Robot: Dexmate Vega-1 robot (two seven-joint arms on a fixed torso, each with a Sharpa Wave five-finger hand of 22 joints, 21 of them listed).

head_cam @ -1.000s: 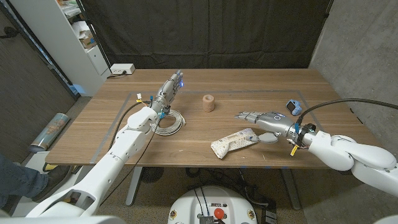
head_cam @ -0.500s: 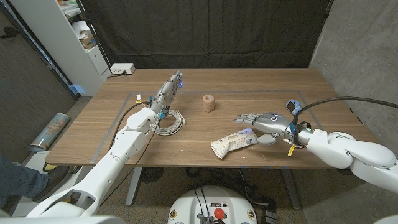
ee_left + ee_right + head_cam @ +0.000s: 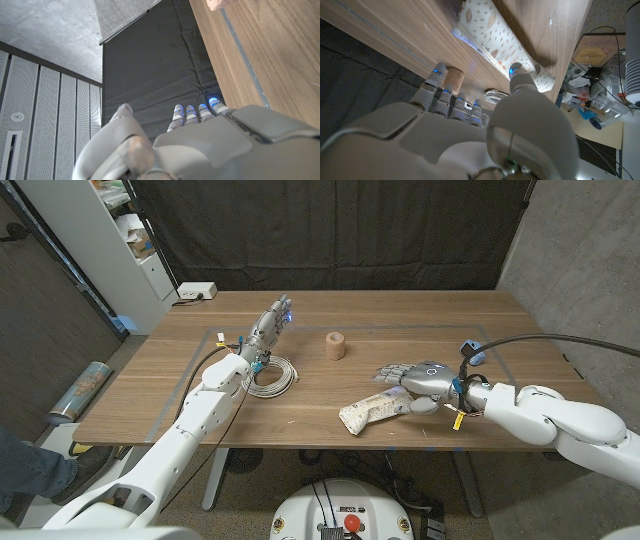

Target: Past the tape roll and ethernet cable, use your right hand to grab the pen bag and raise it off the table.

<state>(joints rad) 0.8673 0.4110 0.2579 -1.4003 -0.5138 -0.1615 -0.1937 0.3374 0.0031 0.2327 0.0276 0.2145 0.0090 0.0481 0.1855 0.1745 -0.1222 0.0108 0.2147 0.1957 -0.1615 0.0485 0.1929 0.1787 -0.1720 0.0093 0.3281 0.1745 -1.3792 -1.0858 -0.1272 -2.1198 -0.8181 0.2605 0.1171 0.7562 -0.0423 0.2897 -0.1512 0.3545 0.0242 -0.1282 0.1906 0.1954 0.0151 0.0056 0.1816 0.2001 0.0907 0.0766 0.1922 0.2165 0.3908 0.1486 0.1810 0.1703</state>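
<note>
At the near edge of the table (image 3: 300, 430), I have the right hand (image 3: 415, 380) brought in from the right-hand side against the pen bag (image 3: 375, 409), a pale patterned pouch lying flat and slanted on the wood. The hand's fingers are spread above the bag's far end and its thumb reaches down beside that end, so the hand is poised around the bag and not closed on it; I judge the grasp is not yet made and the bag not yet raised. In the right wrist view the thumb tip sits against the bag's side while the other fingers (image 3: 436, 75) point beyond it toward the tape roll, a posture that looks set for closing across the bag's width.

Beyond the pen bag and to its left, the coiled ethernet cable (image 3: 272, 377) lies flat on the table, with my left hand (image 3: 268, 330) just behind it, fingers straight and held together, gripping nothing; I am keeping it parked out of the right arm's way. Farther still from the pen bag, near the table's middle, the small tan tape roll (image 3: 336, 346) stands on end, well apart from both hands. A black curtain (image 3: 330, 230) hangs behind the table.
</note>
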